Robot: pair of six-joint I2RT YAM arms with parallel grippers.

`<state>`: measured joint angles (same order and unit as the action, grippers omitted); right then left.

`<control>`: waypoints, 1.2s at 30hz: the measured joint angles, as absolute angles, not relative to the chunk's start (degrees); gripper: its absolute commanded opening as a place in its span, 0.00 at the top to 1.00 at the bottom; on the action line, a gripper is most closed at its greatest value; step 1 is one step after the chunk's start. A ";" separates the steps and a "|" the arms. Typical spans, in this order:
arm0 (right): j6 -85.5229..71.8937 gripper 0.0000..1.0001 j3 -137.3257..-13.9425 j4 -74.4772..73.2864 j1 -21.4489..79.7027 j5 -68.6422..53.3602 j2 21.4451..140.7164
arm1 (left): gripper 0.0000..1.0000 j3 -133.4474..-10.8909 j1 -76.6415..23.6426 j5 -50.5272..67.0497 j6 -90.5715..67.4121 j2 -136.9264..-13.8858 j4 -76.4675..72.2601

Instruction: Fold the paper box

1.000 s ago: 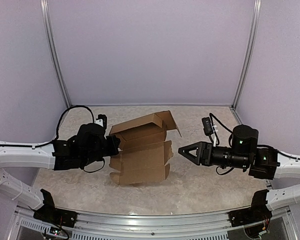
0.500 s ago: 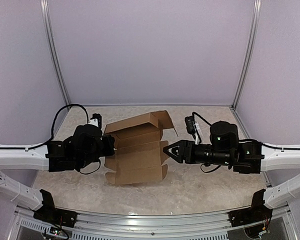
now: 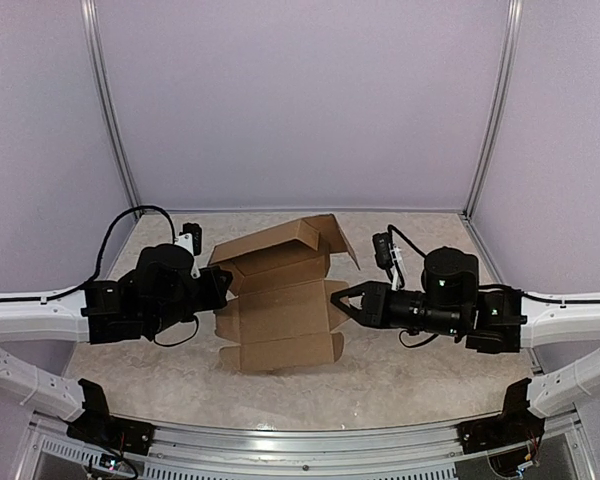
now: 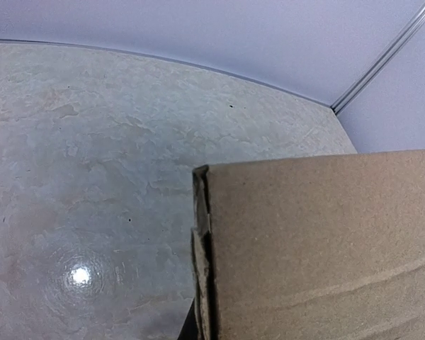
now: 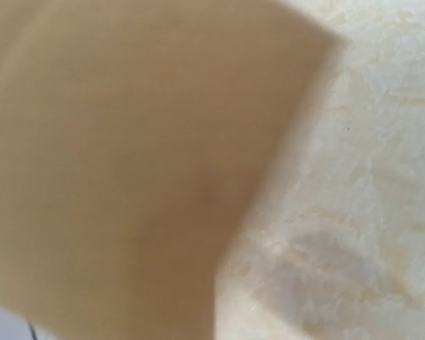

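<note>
The paper box is a brown cardboard die-cut, partly folded, with a flap raised at the back; it is held up over the table's middle. My left gripper is shut on its left edge. In the left wrist view the cardboard fills the lower right and its edge runs down into the jaws. My right gripper has its tips at the box's right side flap. The right wrist view shows blurred cardboard up close with the tabletop to its right, and the fingers are hidden there.
The marbled tabletop lies under the box, enclosed by purple walls with metal posts at the back corners. A metal rail runs along the near edge between the arm bases. Cables loop off both wrists.
My right gripper has moved left from clear of the box to its right flap. The left gripper and the box have shifted slightly.
</note>
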<state>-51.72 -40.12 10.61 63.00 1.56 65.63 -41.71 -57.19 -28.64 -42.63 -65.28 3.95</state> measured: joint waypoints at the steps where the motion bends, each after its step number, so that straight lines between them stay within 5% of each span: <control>1: -51.94 0.87 -39.33 11.25 63.00 1.50 64.97 | 1.00 -41.67 -56.88 -27.77 -42.83 -65.10 3.75; 7: -52.51 1.00 -33.41 17.43 63.00 0.43 59.46 | 1.00 -39.46 -54.08 -18.70 -43.68 -64.34 -0.60; 36: -52.34 0.97 -28.45 48.10 63.77 -19.07 64.29 | 1.00 -37.87 -51.37 1.48 -43.64 -66.98 -15.88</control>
<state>-52.34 -28.45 48.10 63.77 -19.07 64.29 -37.87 -51.37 1.48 -43.64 -66.98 -15.88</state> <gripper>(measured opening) 0.005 0.017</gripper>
